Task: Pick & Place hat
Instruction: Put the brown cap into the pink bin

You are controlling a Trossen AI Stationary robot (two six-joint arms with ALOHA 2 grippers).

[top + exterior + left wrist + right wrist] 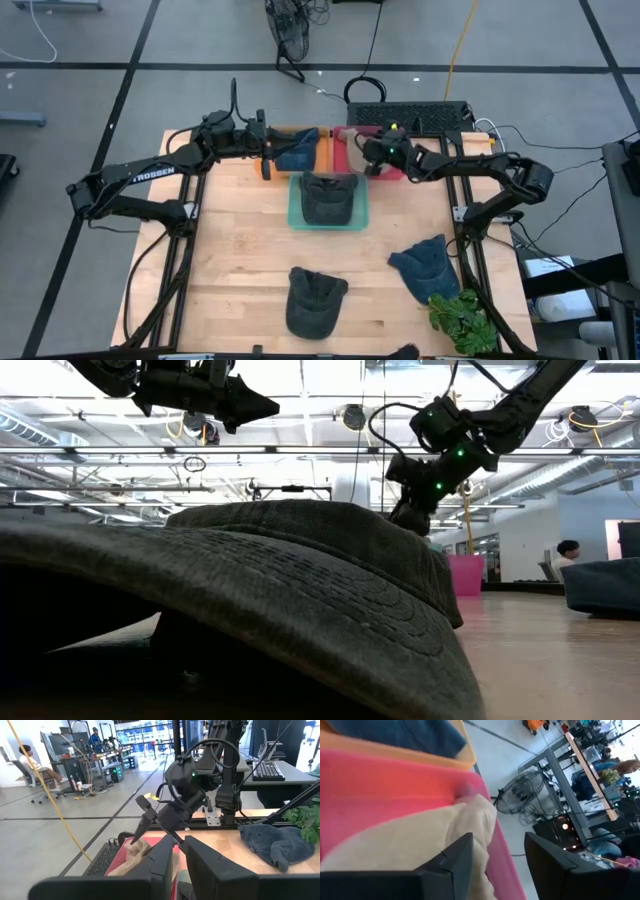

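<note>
A light wooden table (240, 260) is seen carrying three bins along its far side: orange (268, 160), teal (296, 212) and pink (340, 158). A dark cap (315, 300) and a blue hat (428, 265) are laid directly on the wood nearer, with what appears to be a green plant (462, 320) at the near right corner.

You could not see most of the table in the low view: a dark hat (300, 590) right at the lens filled it, its brim cut off by the picture's edges. From above, the beige hat (352, 140) in the pink bin (343, 158) sat mostly hidden under the right gripper (365, 155).
</note>
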